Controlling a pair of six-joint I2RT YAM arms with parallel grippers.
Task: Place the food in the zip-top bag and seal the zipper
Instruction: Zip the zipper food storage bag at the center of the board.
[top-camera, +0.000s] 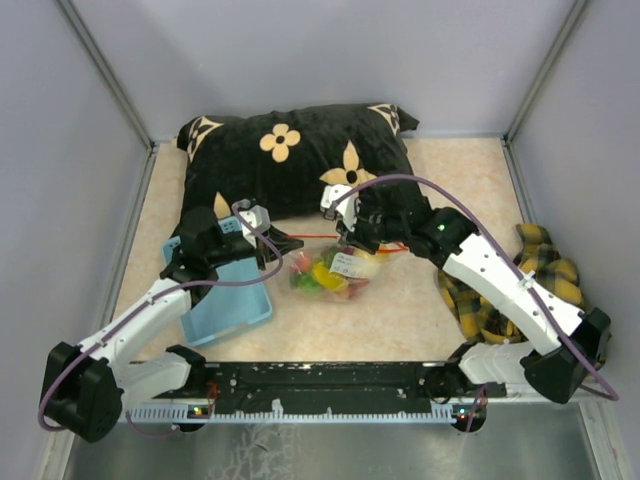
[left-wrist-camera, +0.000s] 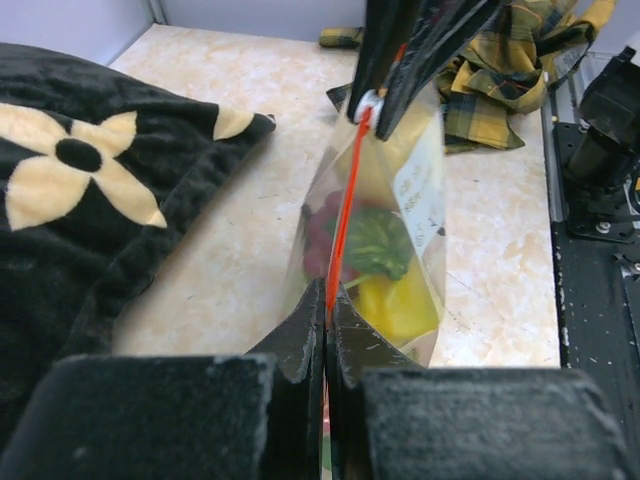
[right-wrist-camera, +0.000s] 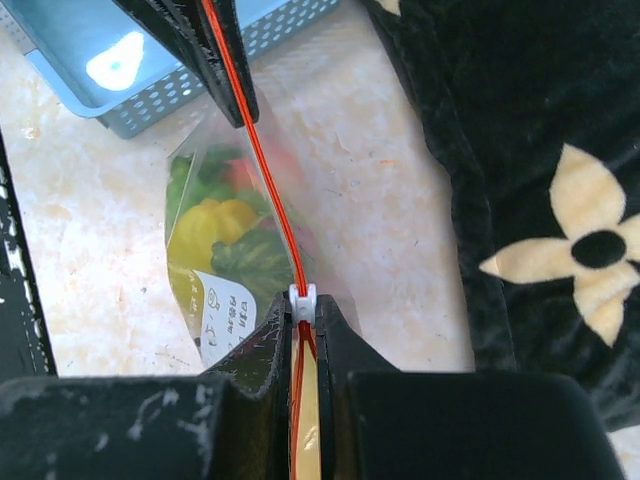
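Top external — left gripper (top-camera: 266, 234) and right gripper (top-camera: 347, 238) pinch zipper (top-camera: 291, 238) (taut, left-right).

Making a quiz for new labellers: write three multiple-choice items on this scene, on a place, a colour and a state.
1. Where is the food? A in the basket; B inside the zip-top bag; C on the pillow.
2. The zipper is: A red; B green; C white.
3. The left gripper is: A open; B shut on the zipper; C shut on the cloth.
Answers: 1 B, fruits show through the clear plastic; 2 A, a red strip in both wrist views; 3 B, its fingers pinch the strip.
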